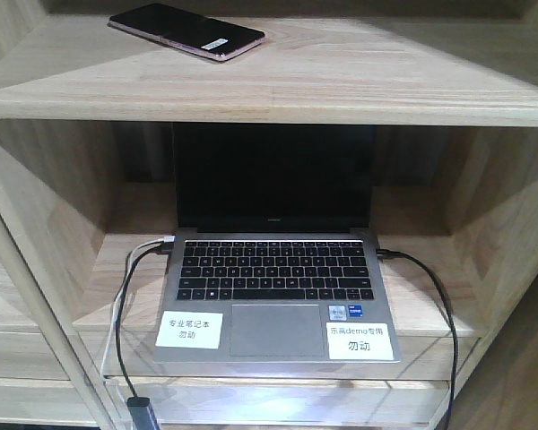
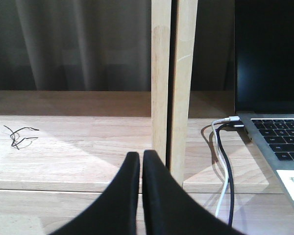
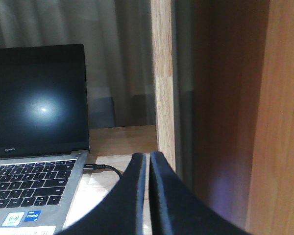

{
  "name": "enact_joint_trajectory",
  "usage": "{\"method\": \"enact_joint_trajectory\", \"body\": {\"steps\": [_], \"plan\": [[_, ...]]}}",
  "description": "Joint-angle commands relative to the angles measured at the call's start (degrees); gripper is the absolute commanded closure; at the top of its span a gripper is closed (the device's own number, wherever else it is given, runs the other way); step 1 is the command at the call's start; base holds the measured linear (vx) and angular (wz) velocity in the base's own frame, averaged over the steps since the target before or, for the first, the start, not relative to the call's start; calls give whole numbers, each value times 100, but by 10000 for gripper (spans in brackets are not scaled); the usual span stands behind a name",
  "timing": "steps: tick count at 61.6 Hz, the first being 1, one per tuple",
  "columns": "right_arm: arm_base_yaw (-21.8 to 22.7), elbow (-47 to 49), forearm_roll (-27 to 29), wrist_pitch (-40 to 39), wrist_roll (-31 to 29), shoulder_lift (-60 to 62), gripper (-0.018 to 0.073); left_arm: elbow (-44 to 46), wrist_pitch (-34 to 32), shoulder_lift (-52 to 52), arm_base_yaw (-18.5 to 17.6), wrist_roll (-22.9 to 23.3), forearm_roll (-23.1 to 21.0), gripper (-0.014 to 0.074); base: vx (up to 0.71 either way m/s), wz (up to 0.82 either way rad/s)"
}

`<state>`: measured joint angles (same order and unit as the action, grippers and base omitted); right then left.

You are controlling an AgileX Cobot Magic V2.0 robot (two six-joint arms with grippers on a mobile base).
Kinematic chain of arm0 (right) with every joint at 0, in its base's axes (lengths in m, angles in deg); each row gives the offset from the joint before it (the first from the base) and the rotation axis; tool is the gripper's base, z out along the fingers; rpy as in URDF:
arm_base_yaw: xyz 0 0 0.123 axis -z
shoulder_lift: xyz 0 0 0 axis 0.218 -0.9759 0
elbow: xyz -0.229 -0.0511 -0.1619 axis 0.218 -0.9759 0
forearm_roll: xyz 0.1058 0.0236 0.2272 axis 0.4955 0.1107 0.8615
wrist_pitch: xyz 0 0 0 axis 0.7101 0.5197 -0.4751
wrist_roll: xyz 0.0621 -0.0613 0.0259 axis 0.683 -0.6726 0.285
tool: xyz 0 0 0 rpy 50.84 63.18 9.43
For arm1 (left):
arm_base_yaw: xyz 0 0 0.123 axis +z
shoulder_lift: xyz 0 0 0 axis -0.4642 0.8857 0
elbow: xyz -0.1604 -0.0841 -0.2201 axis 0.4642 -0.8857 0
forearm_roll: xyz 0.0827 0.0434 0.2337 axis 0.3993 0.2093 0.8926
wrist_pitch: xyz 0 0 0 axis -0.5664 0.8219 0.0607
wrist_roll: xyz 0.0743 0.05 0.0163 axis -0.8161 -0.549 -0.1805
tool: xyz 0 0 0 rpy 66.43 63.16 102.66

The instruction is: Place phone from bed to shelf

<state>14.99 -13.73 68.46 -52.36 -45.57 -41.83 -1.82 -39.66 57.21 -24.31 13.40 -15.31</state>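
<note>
Phone [image 1: 186, 31] lying flat on the upper board of the shelf [image 1: 341, 90], above an open laptop [image 1: 276, 269]. Left claw [image 2: 141, 161] and right claw [image 3: 148, 161] both clenched, empty.

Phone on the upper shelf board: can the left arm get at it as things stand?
Probably yes. The phone lies flat and alone on the shelf's upper board, open space above. The left gripper sits shut and empty at the lower board beside the laptop, so it would have to rise first.

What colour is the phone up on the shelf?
Glossy black, with a pinkish edge and a small white sticker. The phone shows best in the front-facing view.
</note>
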Motion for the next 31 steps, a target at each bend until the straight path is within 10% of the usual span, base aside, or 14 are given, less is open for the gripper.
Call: {"method": "enact_joint_trajectory", "body": {"steps": [1, 31], "plan": [[19, -40, -96, -407, -41, 43, 564, -14, -423, -31, -22, 22, -36, 596, 0, 0], [19, -40, -96, -407, -41, 43, 564, -14, -423, -31, -22, 22, -36, 596, 0, 0]]}}
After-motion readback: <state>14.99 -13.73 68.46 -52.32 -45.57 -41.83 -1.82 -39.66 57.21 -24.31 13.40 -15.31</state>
